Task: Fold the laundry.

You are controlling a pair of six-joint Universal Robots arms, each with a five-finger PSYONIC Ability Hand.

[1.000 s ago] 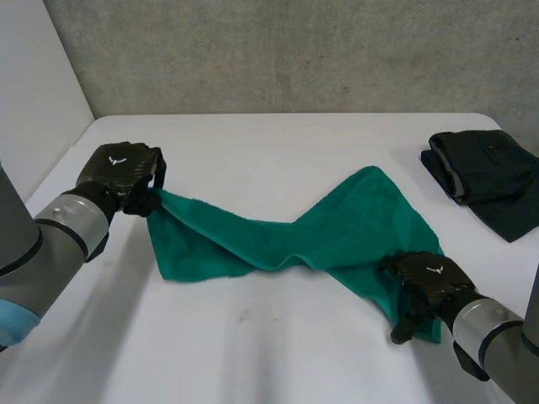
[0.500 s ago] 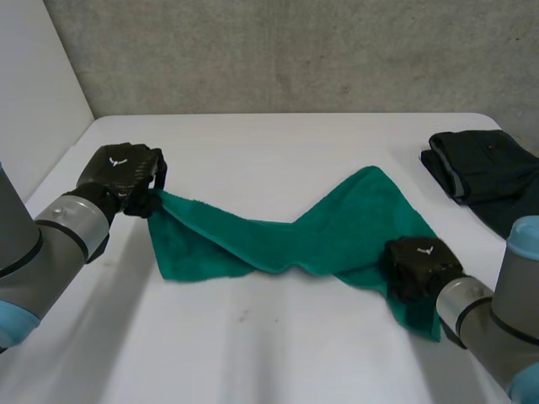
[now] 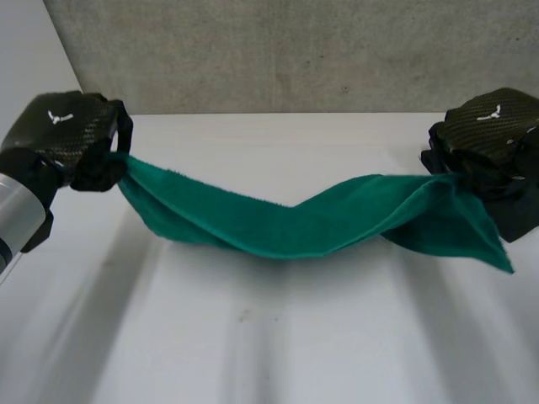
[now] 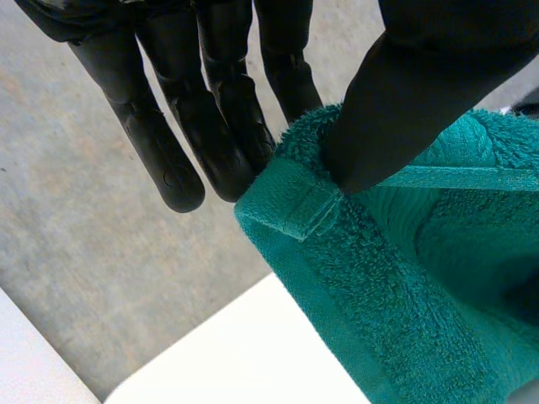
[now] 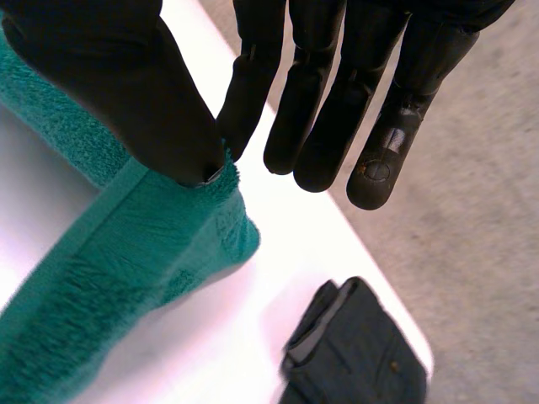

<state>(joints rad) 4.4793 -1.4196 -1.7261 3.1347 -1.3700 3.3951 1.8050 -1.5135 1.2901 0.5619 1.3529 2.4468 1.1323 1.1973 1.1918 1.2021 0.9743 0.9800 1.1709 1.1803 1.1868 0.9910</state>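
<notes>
Two hands hold one green towel [image 3: 286, 223] above the white table [image 3: 253, 353]. In the head view the left hand [image 3: 72, 135] is at the upper left of the frame and the right hand [image 3: 488, 130] at the upper right, both with backs up. A dark folded garment [image 3: 522, 220] lies at the right edge, partly behind the right hand. The towel runs left to right and sags in the middle; it seems to hang clear of the table.

Left wrist view: thumb and fingers [image 4: 223, 126] pinch a towel corner.

Right wrist view: the thumb presses the towel's hem against a finger [image 5: 253, 84]; the garment lies beyond the fingertips.
</notes>
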